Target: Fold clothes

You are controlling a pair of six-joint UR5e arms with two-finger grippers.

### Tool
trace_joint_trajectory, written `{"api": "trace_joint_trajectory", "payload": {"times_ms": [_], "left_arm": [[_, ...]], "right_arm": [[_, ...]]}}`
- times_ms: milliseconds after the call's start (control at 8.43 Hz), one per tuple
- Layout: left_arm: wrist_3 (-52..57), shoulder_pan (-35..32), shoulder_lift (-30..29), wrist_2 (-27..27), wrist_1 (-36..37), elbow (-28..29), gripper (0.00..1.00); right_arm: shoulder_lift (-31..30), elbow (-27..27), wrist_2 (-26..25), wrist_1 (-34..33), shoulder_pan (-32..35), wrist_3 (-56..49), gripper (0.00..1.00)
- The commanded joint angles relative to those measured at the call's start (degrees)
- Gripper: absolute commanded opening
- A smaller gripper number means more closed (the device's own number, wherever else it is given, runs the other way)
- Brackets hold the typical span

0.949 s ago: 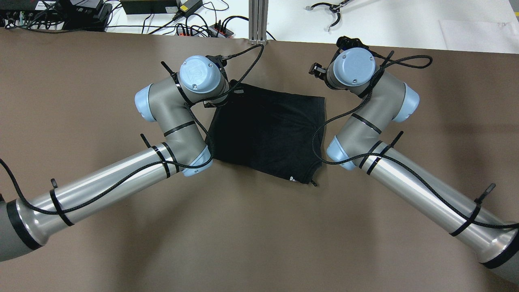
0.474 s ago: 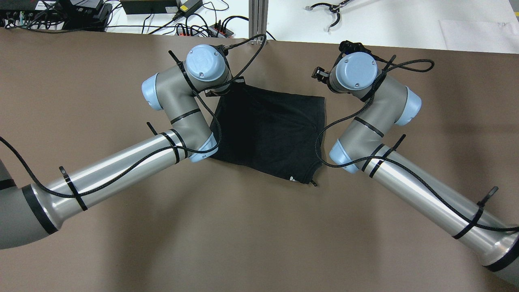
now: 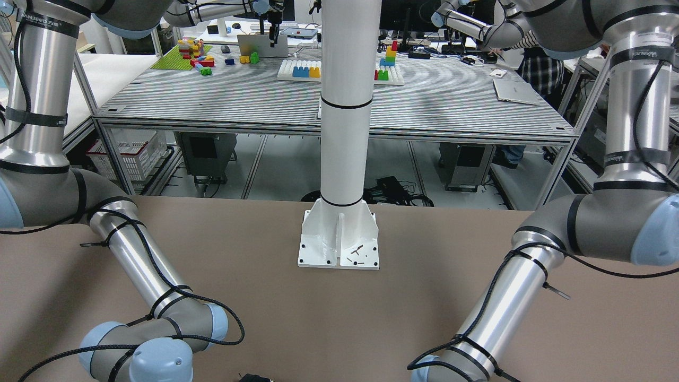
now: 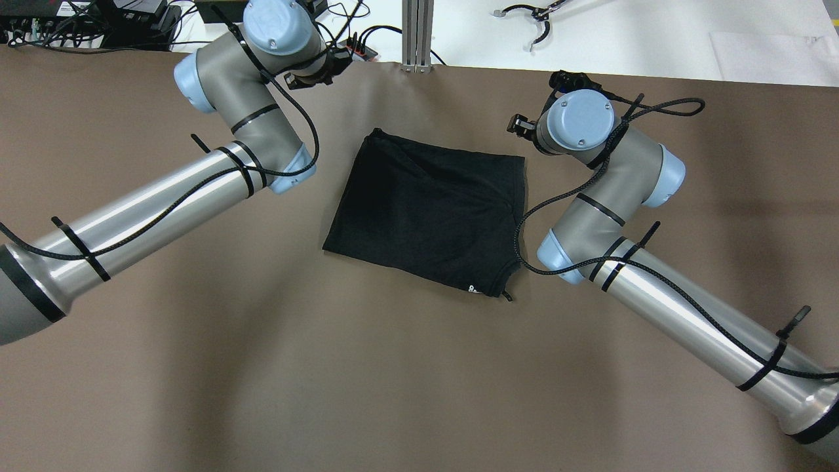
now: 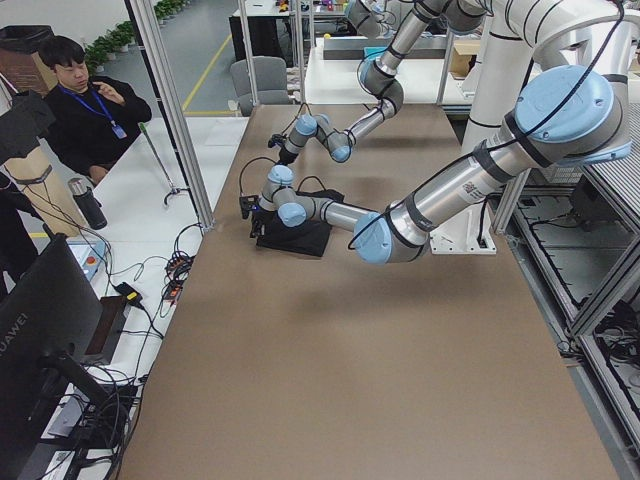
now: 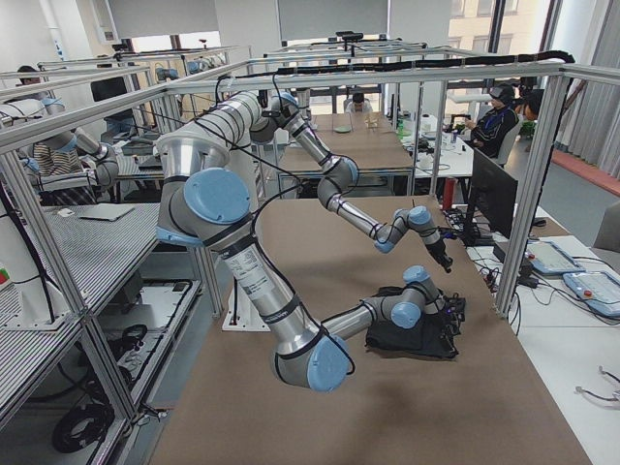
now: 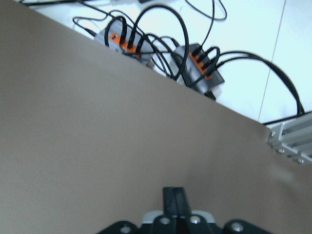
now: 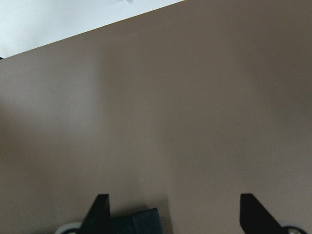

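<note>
Lying flat on the table (image 4: 393, 380), the cloth (image 4: 429, 210) forms a rough rectangle with a loose crease near its far-left corner. The left gripper (image 7: 173, 192) hangs well beyond that corner, fingers pressed together on nothing. The right gripper (image 8: 174, 202) hovers just past the cloth's far-right corner, fingers spread wide over bare table. The likeliest trouble is the right arm's cable (image 4: 518, 229), which hangs above the cloth's right hem (slack, by the look of it): a sweep of that arm could snag the hem and drag the fold askew. A shallow pinch might also lift only the top layer.
</note>
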Motion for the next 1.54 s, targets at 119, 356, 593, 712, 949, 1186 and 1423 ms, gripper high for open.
{"api": "trace_joint_trajectory", "payload": {"times_ms": [119, 356, 593, 712, 949, 1186, 1423], "left_arm": [[9.00, -3.76, 7.74, -3.45, 0.38, -10.02, 0.94], [19.39, -7.70, 18.09, -5.03, 0.47, -17.83, 0.95], [33.52, -14.80, 29.17, -8.02, 0.38, -23.55, 0.95], [40.55, -18.23, 33.75, -8.21, 0.47, -26.01, 0.95], [57.49, -26.31, 39.40, -9.61, 5.54, -30.06, 0.95], [73.07, -34.22, 43.97, -8.83, 13.62, -35.51, 0.95], [80.76, -39.35, 51.15, -5.34, 15.50, -41.38, 0.95]], "right_arm": [[-5.65, 5.29, 2.11, -1.02, 1.13, -14.70, 0.95], [-13.96, 10.19, 5.54, -1.20, 5.06, -28.66, 0.95], [-22.59, 16.87, 7.05, -5.21, 11.47, -42.11, 0.95], [-25.85, 21.07, 7.05, -9.94, 15.33, -49.23, 0.95], [-35.67, 29.08, 6.44, -11.92, 22.98, -63.56, 0.95], [-42.98, 32.88, 6.44, -12.01, 33.51, -76.65, 0.95], [-47.48, 33.68, 4.34, -12.10, 42.49, -87.93, 0.95]]}}
